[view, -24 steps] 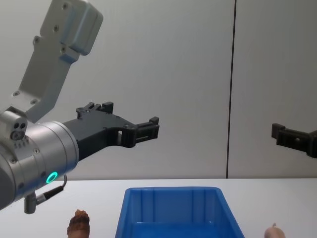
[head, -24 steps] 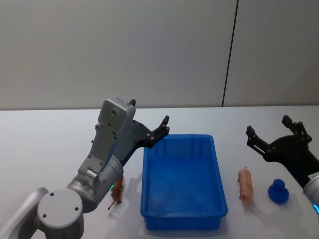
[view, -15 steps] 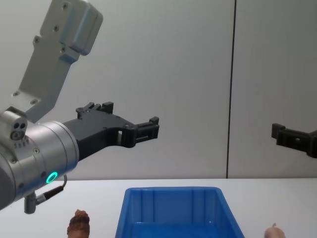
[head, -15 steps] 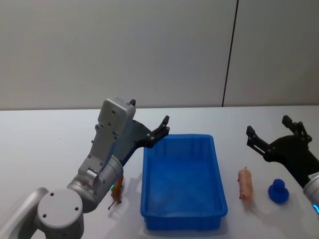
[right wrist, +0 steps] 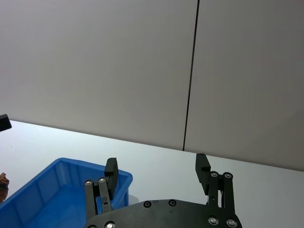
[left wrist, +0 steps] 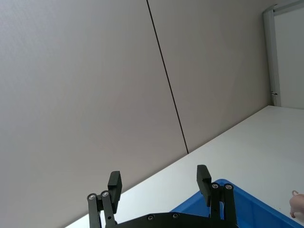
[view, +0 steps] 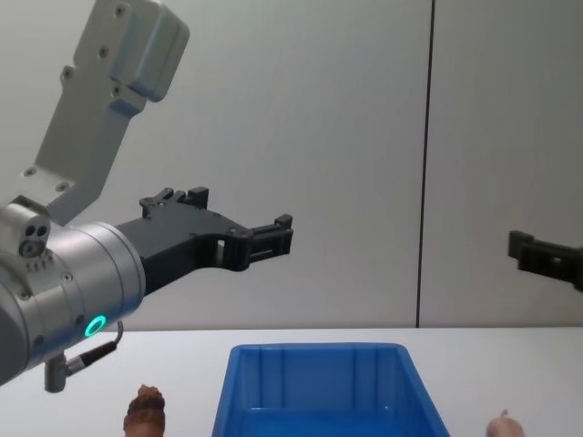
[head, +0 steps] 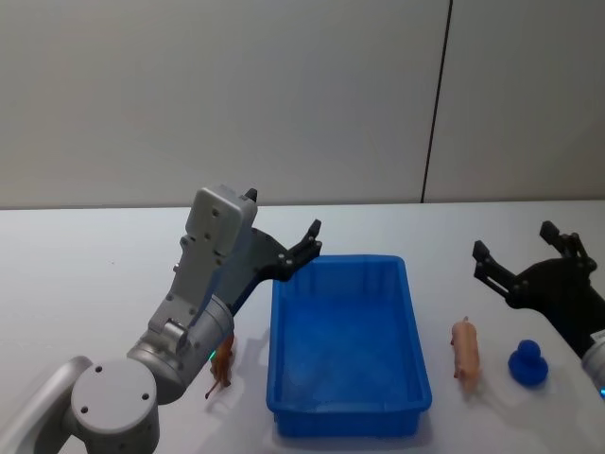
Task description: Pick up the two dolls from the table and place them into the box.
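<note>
The blue box (head: pixel 345 350) sits on the white table (head: pixel 95 255), with nothing inside it. A brown doll (head: pixel 221 367) stands just left of the box, under my left arm. The pink pig doll (head: pixel 464 348) lies to the box's right. My left gripper (head: pixel 307 244) hangs open in the air above the box's far left corner. Held high beyond the pig, my right gripper (head: pixel 515 248) is open too. From the chest, the brown doll (view: pixel 146 410) and the box (view: pixel 314 348) are low, with the left gripper (view: pixel 273 238) well above them.
A small dark blue toy (head: pixel 528 362) stands right of the pig, below my right gripper. A grey wall with a dark vertical seam (head: pixel 435 104) stands behind the table. Bare tabletop stretches to the far left and behind the box.
My right gripper has shifted slightly to the right. The left arm, both dolls and the box have not moved.
</note>
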Tool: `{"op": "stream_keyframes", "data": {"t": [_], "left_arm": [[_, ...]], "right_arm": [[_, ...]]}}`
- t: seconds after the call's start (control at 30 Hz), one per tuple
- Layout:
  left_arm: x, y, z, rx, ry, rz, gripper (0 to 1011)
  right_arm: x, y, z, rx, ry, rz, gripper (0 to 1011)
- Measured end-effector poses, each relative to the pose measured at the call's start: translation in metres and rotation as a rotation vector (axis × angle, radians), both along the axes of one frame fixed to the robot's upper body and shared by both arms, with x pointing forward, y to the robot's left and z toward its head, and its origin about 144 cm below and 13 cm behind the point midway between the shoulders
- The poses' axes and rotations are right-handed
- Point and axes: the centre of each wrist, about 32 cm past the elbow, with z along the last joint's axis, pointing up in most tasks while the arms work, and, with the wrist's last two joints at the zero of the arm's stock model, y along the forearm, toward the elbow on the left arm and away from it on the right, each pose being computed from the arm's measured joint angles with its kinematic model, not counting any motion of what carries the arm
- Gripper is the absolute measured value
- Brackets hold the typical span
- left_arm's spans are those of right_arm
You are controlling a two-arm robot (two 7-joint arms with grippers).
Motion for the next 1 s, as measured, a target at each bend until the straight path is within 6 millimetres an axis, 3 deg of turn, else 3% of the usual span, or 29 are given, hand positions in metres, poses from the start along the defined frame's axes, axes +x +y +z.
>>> {"op": "stream_keyframes", "data": {"t": [0.57,1.0], "left_arm": [[0.000,0.000,0.000,0.000,0.000,0.000,1001],[0.000,0.000,0.000,0.000,0.000,0.000,1001]], "right_arm": [[-0.001,-0.048,-0.015,-0.046,0.103,-0.006,1001],[0.005,-0.070,-0.031,-0.098,0.226,0.005,1001]]}}
